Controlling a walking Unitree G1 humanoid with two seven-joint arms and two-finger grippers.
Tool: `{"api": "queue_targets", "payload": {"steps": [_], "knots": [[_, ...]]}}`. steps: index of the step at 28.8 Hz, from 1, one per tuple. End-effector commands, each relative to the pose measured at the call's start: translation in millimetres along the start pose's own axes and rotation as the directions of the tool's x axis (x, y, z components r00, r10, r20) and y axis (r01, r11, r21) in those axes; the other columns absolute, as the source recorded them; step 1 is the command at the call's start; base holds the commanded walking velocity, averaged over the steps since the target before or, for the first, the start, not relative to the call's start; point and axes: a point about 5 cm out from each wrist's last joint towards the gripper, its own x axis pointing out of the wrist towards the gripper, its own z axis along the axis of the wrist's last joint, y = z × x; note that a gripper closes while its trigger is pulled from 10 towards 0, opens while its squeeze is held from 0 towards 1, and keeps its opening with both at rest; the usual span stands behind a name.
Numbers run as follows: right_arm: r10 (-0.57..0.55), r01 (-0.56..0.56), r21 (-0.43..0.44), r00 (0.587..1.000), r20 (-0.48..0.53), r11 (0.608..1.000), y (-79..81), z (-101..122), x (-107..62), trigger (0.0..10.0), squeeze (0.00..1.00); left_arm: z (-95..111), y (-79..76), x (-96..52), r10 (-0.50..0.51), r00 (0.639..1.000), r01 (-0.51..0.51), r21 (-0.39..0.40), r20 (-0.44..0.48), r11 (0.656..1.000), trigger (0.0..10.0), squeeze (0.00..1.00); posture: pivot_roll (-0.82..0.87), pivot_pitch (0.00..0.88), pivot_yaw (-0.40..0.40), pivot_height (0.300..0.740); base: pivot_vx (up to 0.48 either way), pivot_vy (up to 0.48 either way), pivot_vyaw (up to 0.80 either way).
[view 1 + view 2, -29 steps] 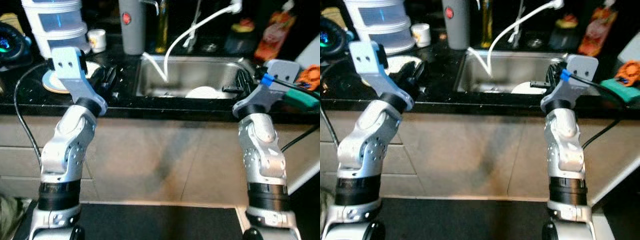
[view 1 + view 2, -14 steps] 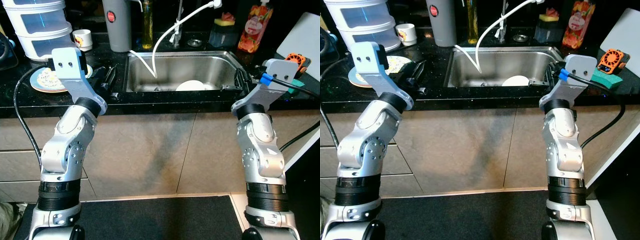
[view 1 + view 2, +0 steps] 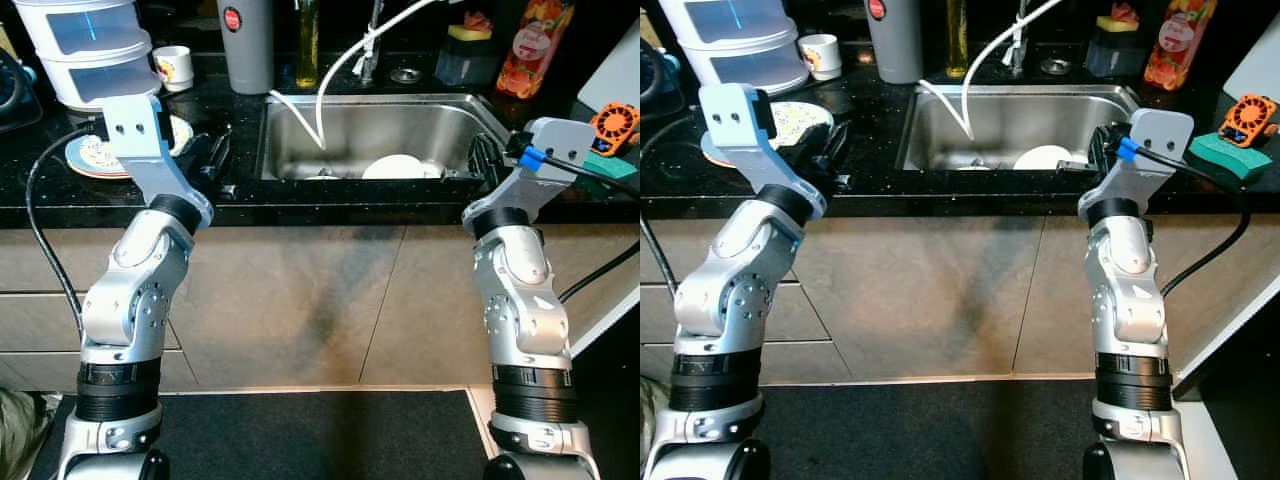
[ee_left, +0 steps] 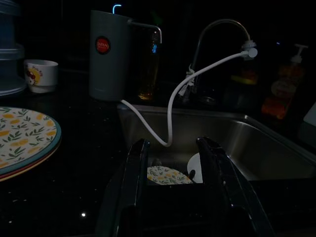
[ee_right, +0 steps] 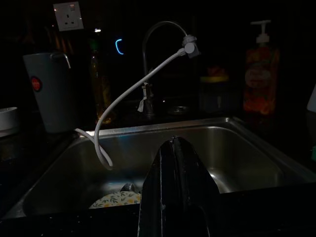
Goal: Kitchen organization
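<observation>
A black speckled counter (image 3: pixel 230 195) carries a steel sink (image 3: pixel 480 115) with a white hose (image 3: pixel 335 85) looping into the basin. A white dish (image 3: pixel 400 166) and a leaf-patterned plate (image 4: pixel 165 175) lie in the basin; another patterned plate (image 3: pixel 88 155) rests on the counter at left. The left tool (image 4: pixel 173 163) hovers over the counter beside the sink, fingers (image 4: pixel 136 163) parted and empty. The right tool (image 5: pixel 177 148) sits at the sink's right edge, fingers pressed together, empty.
</observation>
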Motion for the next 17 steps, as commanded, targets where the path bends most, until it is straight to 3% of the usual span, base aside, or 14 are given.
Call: {"api": "queue_targets", "payload": {"steps": [1, 5, 17], "knots": [[0.002, -0.002, -0.002, 1.000, 0.000, 1.000, 0.3, 0.4, 0.0, 10.0, 0.00, -2.9, 3.4, -0.2, 0.021, 1.000, -0.021, 0.002, -0.020, 1.000, 10.0, 0.00, 0.09, 0.020, 0.001, 0.740, 0.000, 0.000, 0.00], [0.003, -0.003, -0.002, 1.000, 0.000, 1.000, 0.3, 0.1, 0.3, 10.0, 0.00, -3.6, 4.2, 0.1, 0.026, 0.999, -0.027, -0.004, -0.024, 1.000, 10.0, 0.00, 0.09, 0.016, -0.002, 0.740, 0.000, 0.062, 0.00], [0.006, -0.006, -0.002, 1.000, 0.001, 1.000, 0.8, 0.1, 0.8, 10.0, 0.00, -4.2, 7.0, 0.3, 0.035, 0.999, -0.035, -0.007, -0.027, 0.999, 10.0, 0.00, 0.10, 0.013, -0.002, 0.740, 0.000, 0.480, 0.00]]}}
